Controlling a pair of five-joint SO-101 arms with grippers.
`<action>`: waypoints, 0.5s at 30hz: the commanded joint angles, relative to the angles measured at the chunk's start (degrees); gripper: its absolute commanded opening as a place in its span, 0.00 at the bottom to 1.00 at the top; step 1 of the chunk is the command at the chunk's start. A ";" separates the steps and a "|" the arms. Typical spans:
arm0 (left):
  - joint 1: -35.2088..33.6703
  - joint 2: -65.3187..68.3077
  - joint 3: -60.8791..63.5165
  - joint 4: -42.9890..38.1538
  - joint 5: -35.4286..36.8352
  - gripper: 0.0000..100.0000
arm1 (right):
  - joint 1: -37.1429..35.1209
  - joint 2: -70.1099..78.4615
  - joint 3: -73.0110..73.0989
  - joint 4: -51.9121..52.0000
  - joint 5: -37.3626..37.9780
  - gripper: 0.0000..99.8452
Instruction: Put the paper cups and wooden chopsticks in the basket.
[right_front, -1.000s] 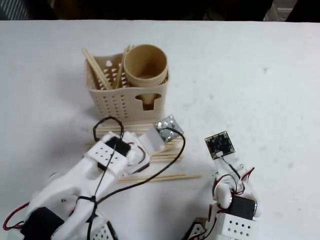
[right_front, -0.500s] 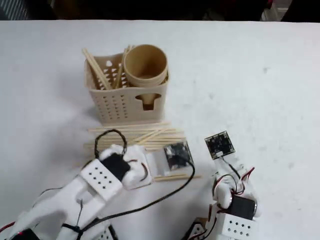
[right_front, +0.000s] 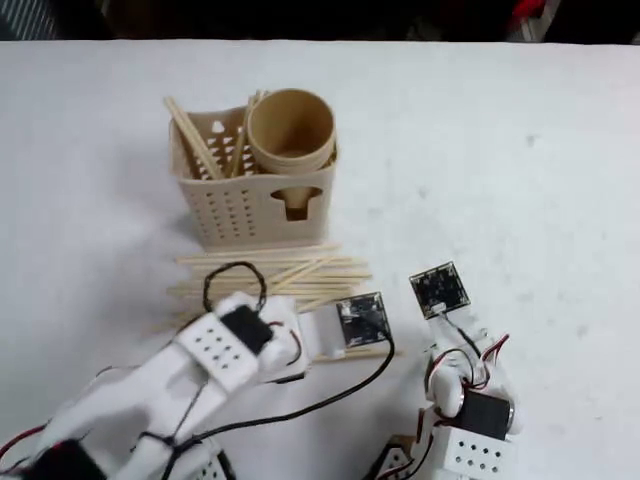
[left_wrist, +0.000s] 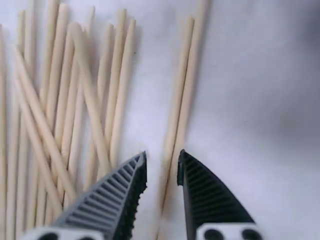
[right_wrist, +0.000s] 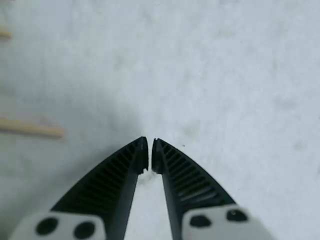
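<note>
Jaws of the left gripper (left_wrist: 161, 162) stand slightly spread, astride 2 loose chopsticks (left_wrist: 181, 90) on the table (right_front: 520, 140); those of the right gripper (right_wrist: 150, 147) are pressed together, empty. A stack of cups and some sticks (right_front: 195, 140) stand in the basket (right_front: 250, 205). The pile (right_front: 270, 272) beside it is not yet loaded.

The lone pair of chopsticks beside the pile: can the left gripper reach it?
Probably yes: the left gripper is open, its jaws on either side of the pair, nothing lying over it.
</note>
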 joint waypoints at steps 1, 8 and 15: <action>0.66 8.40 -4.92 -1.93 -0.88 0.12 | -0.75 -0.57 0.53 0.13 0.44 0.03; -0.57 10.07 -6.07 -1.14 -0.70 0.12 | -0.75 -0.57 0.53 0.13 0.44 0.03; -0.92 17.27 -10.55 2.81 -0.88 0.12 | -0.75 -0.57 0.53 0.13 0.44 0.03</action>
